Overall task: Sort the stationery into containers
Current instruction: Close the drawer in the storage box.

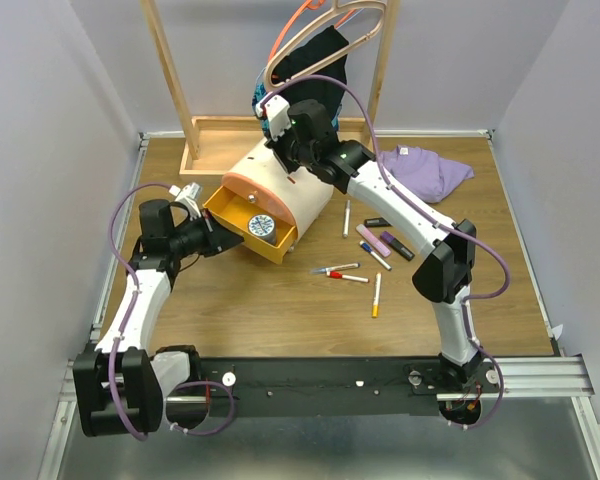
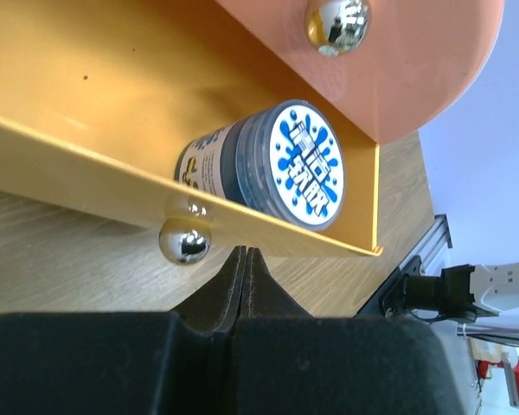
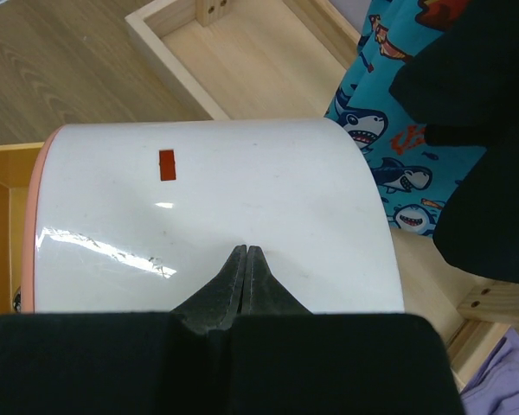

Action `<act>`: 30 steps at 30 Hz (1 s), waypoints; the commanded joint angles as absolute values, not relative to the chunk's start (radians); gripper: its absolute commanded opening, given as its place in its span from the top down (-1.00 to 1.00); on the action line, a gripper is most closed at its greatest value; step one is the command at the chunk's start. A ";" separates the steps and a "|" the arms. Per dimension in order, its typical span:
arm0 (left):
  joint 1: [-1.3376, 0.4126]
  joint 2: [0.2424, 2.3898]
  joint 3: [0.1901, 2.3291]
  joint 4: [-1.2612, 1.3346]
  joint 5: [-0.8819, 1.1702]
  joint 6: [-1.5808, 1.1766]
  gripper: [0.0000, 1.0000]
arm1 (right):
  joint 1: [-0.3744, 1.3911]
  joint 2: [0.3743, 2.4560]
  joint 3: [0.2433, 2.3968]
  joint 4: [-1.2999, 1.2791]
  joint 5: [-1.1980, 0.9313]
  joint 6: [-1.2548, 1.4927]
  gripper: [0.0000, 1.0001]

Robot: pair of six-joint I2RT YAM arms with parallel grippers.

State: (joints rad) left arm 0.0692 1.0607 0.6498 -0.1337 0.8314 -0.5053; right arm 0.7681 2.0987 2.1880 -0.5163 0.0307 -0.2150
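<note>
The cream drum-like chest (image 1: 290, 200) lies in the middle of the table with its yellow drawer (image 1: 242, 235) pulled out toward the left arm. A small tub with a blue-white lid lies inside that drawer (image 2: 95, 78). My left gripper (image 1: 218, 235) (image 2: 245, 252) is shut and empty, its tips just outside the drawer's front wall beside the chrome knob (image 2: 184, 242). The orange drawer front (image 2: 406, 60) shows above it. My right gripper (image 1: 292, 165) (image 3: 245, 251) is shut on nothing, its tips at the chest's rounded top (image 3: 216, 199). Several pens and markers (image 1: 365, 255) lie on the wood to the right of the chest.
A wooden rack base (image 1: 215, 150) (image 3: 233, 52) stands behind the chest, with hangers and dark and shark-print clothes (image 3: 389, 164) above it. A purple cloth (image 1: 425, 170) lies at the back right. Grey walls close in the table on the left and right.
</note>
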 commanded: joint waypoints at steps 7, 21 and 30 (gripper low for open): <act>0.038 1.160 0.739 -0.034 0.873 -0.531 1.00 | 0.769 2.144 2.166 -0.575 -0.034 -0.172 0.99; -0.024 1.311 0.845 -0.017 0.868 -0.517 1.00 | 0.770 2.181 2.168 -0.589 -0.052 -0.155 0.99; -0.038 1.381 0.903 -0.005 0.862 -0.525 1.00 | 0.769 2.184 2.158 -0.592 -0.055 -0.150 0.99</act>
State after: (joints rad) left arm -0.0273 1.3552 0.8558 -0.0460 0.8543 -0.5247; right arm 0.7643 2.1193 2.1872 -0.4732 -0.0250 -0.1715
